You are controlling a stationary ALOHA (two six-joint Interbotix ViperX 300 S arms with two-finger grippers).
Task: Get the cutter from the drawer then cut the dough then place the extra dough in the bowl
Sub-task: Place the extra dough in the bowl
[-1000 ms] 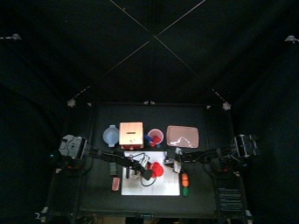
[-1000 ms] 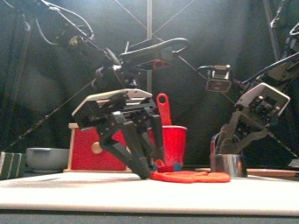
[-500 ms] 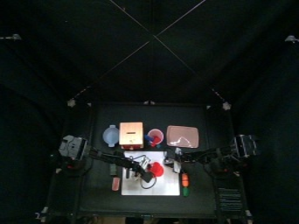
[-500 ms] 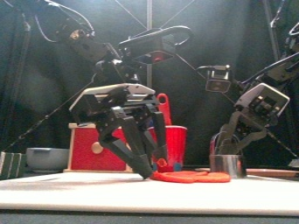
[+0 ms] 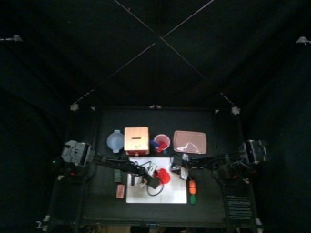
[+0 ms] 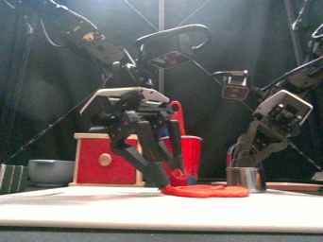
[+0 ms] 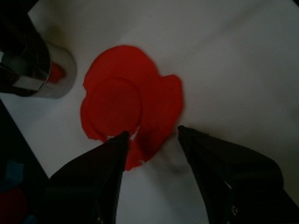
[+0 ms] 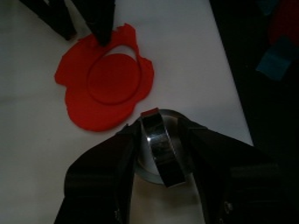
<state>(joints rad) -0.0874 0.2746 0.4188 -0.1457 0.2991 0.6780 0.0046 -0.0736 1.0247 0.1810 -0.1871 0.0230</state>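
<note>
At the edge of the dough [image 7: 126,103] the left end effector [image 7: 152,138] stands open. The right end effector [image 8: 162,129] grips the cutter [image 6: 245,178].

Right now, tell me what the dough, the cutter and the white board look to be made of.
The dough looks like soft, matte red modelling clay: it lies flattened with an uneven edge and a pressed circle mark. The cutter looks like shiny metal: its band shows bright reflections. The cutting board is probably plastic, though that is uncertain: it has a smooth, even white surface.
</note>
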